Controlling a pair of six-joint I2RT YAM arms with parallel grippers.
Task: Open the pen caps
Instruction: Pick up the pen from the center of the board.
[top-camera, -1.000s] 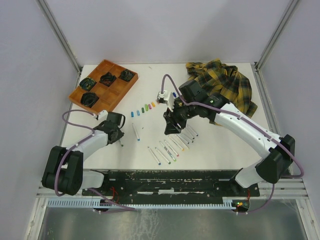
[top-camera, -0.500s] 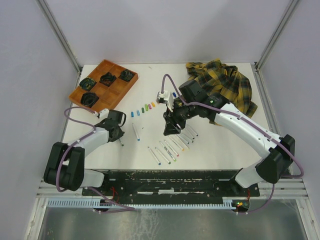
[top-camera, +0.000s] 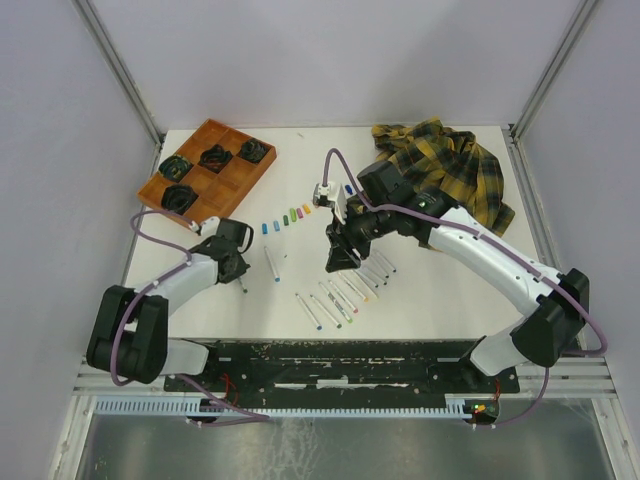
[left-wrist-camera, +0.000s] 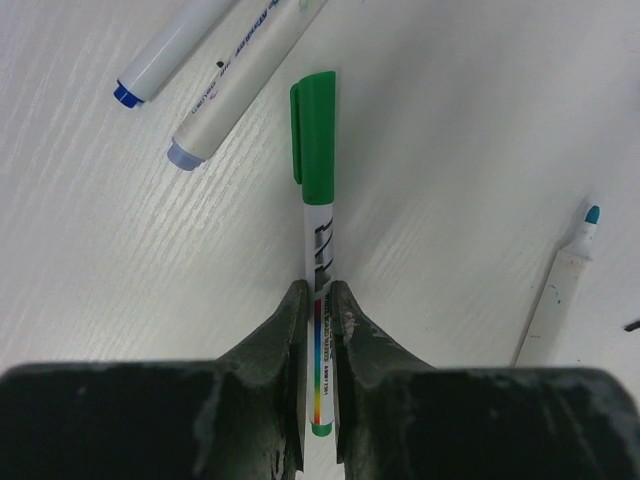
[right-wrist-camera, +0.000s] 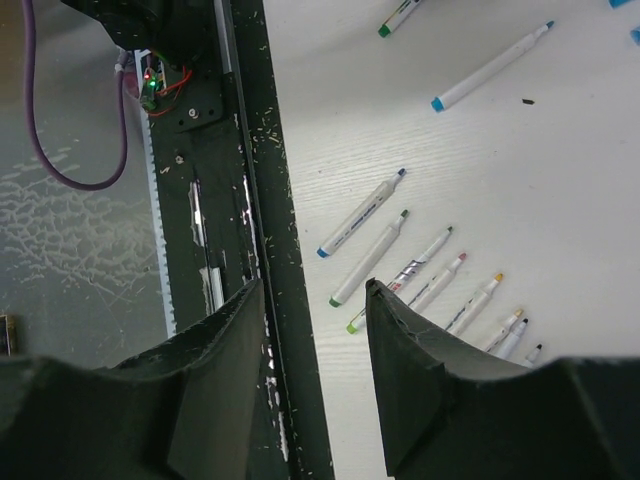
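Note:
In the left wrist view my left gripper (left-wrist-camera: 318, 300) is shut on the white barrel of a marker (left-wrist-camera: 320, 260) lying on the table. Its green pen cap (left-wrist-camera: 313, 125) is on and points away from the fingers. From above, the left gripper (top-camera: 236, 268) is low at the table's left. A short row of loose coloured pen caps (top-camera: 286, 218) lies mid-table. My right gripper (top-camera: 340, 255) hangs open and empty above a row of uncapped markers (top-camera: 350, 290). Those markers (right-wrist-camera: 372, 258) show beyond its fingers (right-wrist-camera: 313, 290).
A wooden tray (top-camera: 235, 185) with dark items stands at the back left. A plaid cloth (top-camera: 445, 160) lies at the back right. One uncapped marker (top-camera: 272, 263) lies near the left gripper. Two markers (left-wrist-camera: 240, 80) and a teal-tipped one (left-wrist-camera: 560, 280) flank the held marker.
The left gripper's jaws have closed in on the green-capped marker. The right arm has stayed still.

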